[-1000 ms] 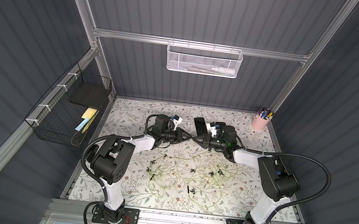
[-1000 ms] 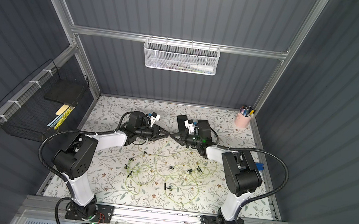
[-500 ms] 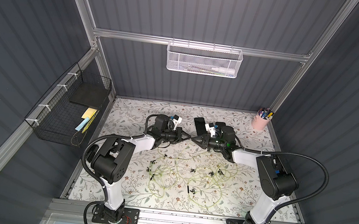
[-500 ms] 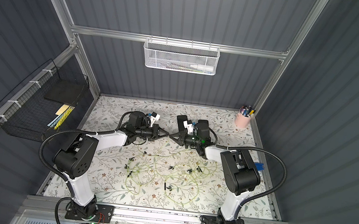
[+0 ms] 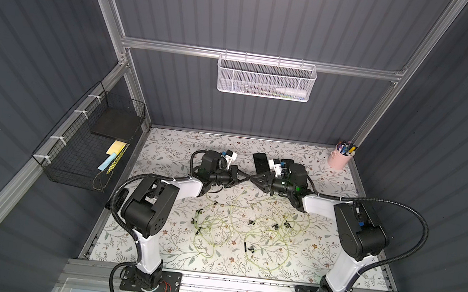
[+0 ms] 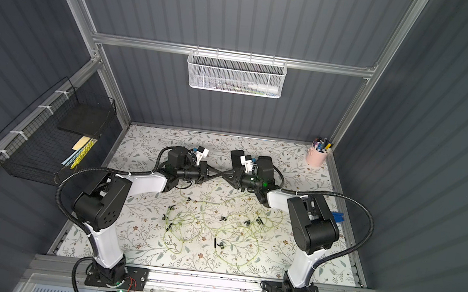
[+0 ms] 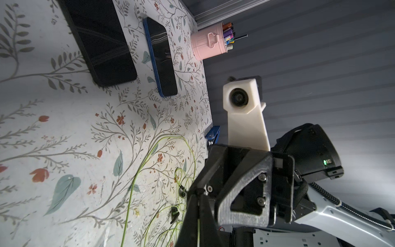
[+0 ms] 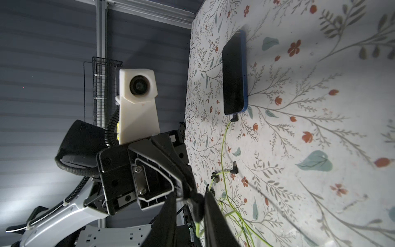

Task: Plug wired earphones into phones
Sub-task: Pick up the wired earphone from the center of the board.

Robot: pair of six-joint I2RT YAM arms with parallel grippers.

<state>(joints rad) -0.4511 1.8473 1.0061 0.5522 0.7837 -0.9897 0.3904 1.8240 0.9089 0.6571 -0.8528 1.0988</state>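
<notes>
Earphones with thin pale yellow-green cords [image 5: 216,227] lie tangled on the floral-print table mat [image 5: 164,150]. Above it the left gripper [image 5: 243,178], pressed together, pinches one raised cord [image 8: 198,228]. The right gripper [image 5: 254,177] meets it tip to tip, fingers slightly parted. A blue-rimmed black smartphone [image 8: 234,72] lies flat, a small black plug [image 8: 234,118] at its end. Print on the pens in the pink metal cup [image 5: 338,160] is too small to read.
</notes>
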